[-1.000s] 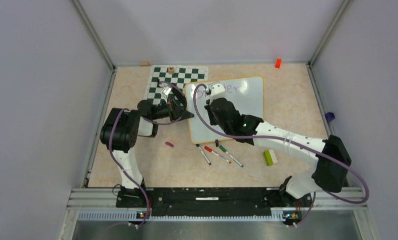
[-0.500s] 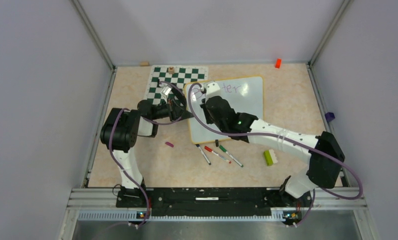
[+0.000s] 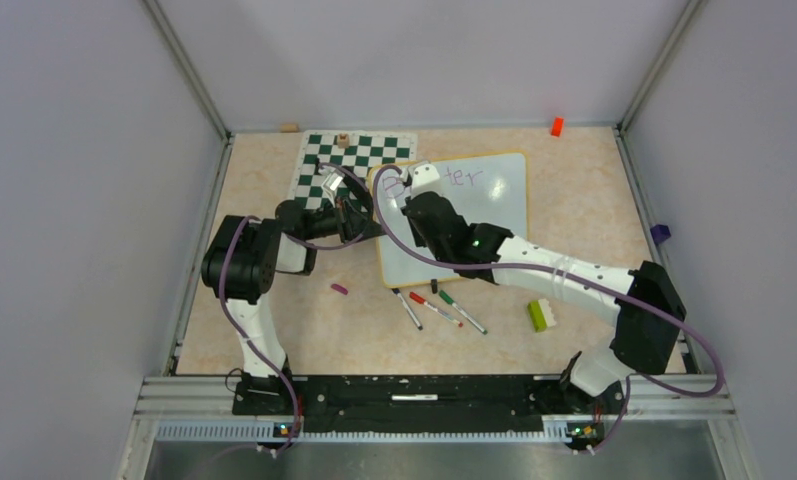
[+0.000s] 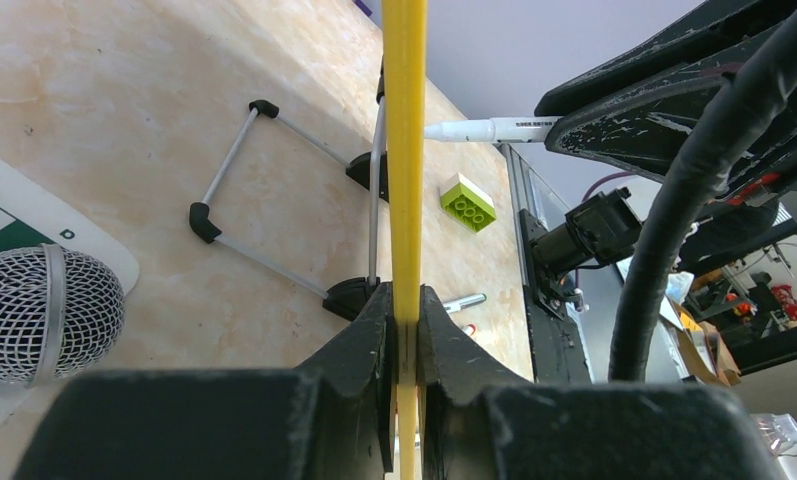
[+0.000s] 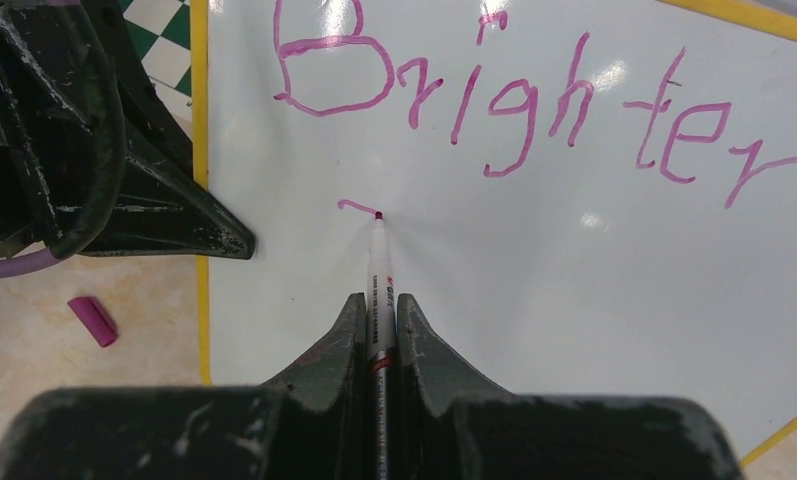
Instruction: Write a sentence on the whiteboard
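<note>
The whiteboard [image 3: 489, 220] stands tilted on the table, with a yellow rim [image 4: 404, 150]. My left gripper [image 3: 370, 228] is shut on its left rim, the jaws [image 4: 404, 300] pinching the yellow edge. My right gripper [image 3: 417, 203] is shut on a white marker [image 5: 378, 262], which also shows in the left wrist view [image 4: 486, 129]. The marker tip touches the board [image 5: 594, 300] below the "B". The sentence reads "Brighter" [image 5: 514, 110] in purple. A short purple stroke [image 5: 352, 206] begins a second line. From above only the "B" and "ter" [image 3: 464, 178] show.
The green-and-white chess mat [image 3: 359, 158] lies behind the left gripper. Three markers [image 3: 439, 308] lie in front of the board. A purple cap [image 3: 339, 289] lies to the left and a green brick [image 3: 539, 315] to the right. An orange block [image 3: 556, 126] is at the back.
My right gripper has moved slightly left along the board with the marker. The left gripper has not moved.
</note>
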Robot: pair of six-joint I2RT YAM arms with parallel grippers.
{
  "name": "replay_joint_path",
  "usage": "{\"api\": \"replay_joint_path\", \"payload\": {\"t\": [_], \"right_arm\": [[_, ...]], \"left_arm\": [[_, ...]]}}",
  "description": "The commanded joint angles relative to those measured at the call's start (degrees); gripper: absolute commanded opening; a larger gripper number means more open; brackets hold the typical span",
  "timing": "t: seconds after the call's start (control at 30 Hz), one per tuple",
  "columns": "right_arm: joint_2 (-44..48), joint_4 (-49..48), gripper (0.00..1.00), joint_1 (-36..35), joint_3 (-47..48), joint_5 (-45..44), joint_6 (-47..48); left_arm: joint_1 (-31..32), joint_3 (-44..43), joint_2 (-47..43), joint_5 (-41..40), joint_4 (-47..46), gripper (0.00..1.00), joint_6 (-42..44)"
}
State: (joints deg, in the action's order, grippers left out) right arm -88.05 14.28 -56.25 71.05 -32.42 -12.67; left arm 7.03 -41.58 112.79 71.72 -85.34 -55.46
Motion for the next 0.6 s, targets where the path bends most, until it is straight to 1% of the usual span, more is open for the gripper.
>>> {"api": "replay_joint_path", "payload": {"t": [0.0,0.27,0.57], "right_arm": [[1.6,0.3,0.0,-0.4,1.3,-2.3,-0.1],[4.5,-2.6,0.0,-0.3,1.3,-0.1,1.2],[3.0,-3.0,0.0,0.2,3.0,1.3,2.0]], "left_arm": [[-0.4,-1.5,-0.5,0.3,-7.5,0.0,-0.3],[-0.4,-1.7,-0.4,0.4,-7.5,0.0,-0.5],[-0.4,-1.5,-0.5,0.4,-7.5,0.0,-0.4]]}}
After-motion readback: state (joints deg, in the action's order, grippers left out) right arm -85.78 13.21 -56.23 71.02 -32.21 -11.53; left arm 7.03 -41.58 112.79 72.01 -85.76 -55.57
